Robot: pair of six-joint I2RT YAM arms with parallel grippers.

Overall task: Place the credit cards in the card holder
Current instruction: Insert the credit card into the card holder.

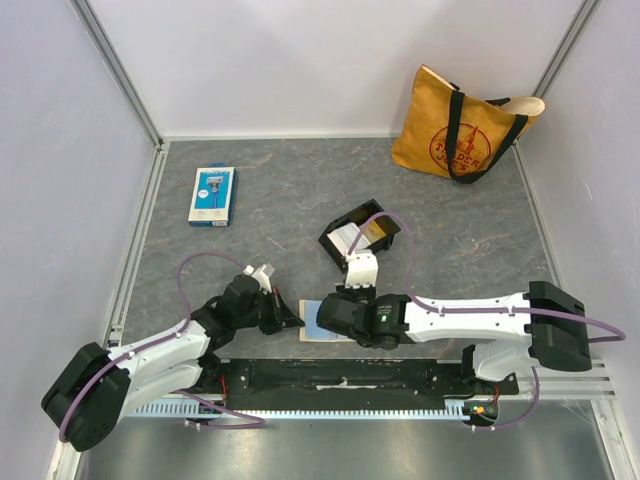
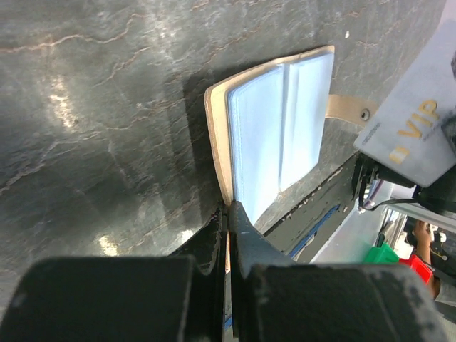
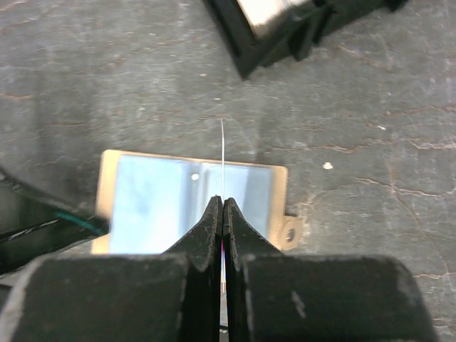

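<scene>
Card holder (image 2: 278,135) open flat, mid near edge of tabletop (image 1: 300,210). L claw (image 2: 229,214) pinched on its rim, pinning it. R claw (image 3: 223,203) clamped on VIP card (image 2: 417,135), edge-on just above holder's centre seam, card plane across holder's long axis.

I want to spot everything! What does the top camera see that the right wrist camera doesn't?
Only the top camera shows the tan tote bag and the blue-and-white package. Only the right wrist camera shows a thin card edge-on, pinched between the right fingers. Both show the card holder and the black tray.
</scene>
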